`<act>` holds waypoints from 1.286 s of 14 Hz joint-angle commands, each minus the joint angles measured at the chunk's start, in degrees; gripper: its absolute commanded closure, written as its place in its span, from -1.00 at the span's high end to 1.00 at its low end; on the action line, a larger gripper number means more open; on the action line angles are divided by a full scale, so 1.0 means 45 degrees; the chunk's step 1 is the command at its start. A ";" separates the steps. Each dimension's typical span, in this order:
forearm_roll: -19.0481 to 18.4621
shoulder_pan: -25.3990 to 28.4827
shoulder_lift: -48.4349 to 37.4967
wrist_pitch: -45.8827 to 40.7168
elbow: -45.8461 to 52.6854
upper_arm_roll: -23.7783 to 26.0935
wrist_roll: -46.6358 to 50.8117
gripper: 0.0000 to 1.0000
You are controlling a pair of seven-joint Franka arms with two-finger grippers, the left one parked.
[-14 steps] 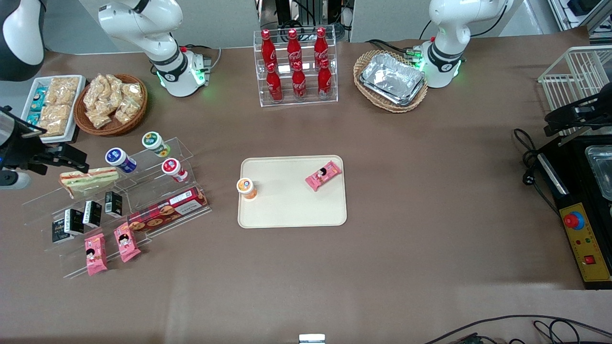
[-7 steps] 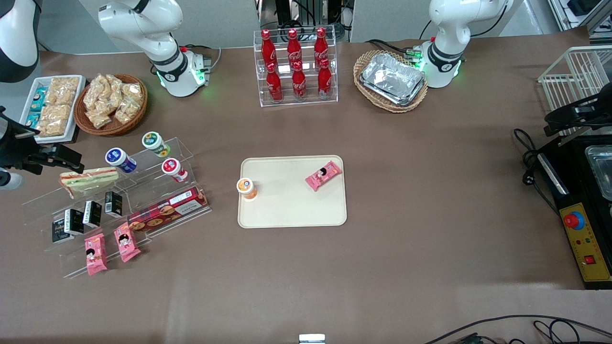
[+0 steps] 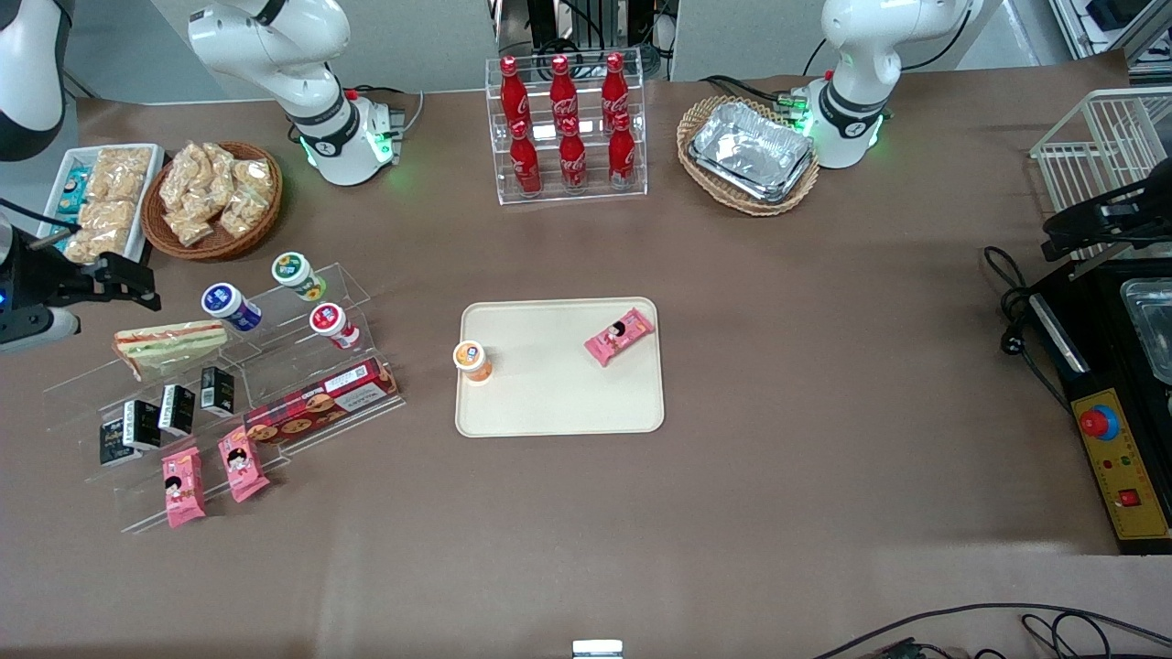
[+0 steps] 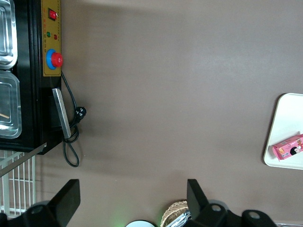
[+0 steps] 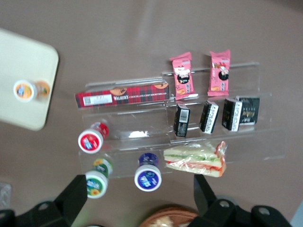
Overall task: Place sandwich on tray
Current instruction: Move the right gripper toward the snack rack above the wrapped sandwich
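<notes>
Gripper above sandwich; fingers apart, empty.
Sandwich on acrylic rack near working arm's counter edge; tray mid-counter, well apart.

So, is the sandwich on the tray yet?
No, the sandwich lies on the clear display stand toward the working arm's end, while the tray holds only a pink packet and an orange cup.

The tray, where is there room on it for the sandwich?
The tray is bare between the orange cup and pink packet, and along its nearer edge. The sandwich's rack is crowded; the open gripper hovers just above it.
</notes>
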 commanded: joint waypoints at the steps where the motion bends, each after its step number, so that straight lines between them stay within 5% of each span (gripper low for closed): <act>1: 0.0202 -0.0007 -0.0172 -0.0310 0.0000 -0.0329 -0.3095 1.00; 9: 0.0690 -0.0046 -0.0016 0.0099 -0.0136 -0.1151 -1.3306 1.00; 18: -0.0091 -0.0046 -0.0036 0.1485 -0.1092 -0.1327 -1.7157 1.00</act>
